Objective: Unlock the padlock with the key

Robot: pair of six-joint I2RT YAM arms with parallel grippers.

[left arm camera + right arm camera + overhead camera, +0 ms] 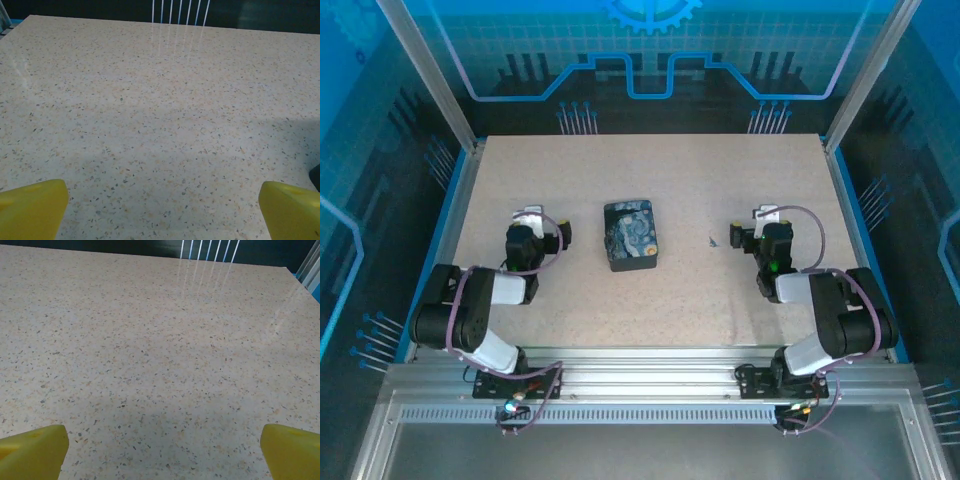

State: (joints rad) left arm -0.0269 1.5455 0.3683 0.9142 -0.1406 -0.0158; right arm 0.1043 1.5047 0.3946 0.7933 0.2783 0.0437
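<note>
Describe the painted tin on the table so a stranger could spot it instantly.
Start with the speckled beige table inside the blue-walled enclosure. Near its middle lies the tin, a small rectangular box. Its dark-blue swirl-painted lid and black sides set it apart from the tiny dark item to its right.
</note>
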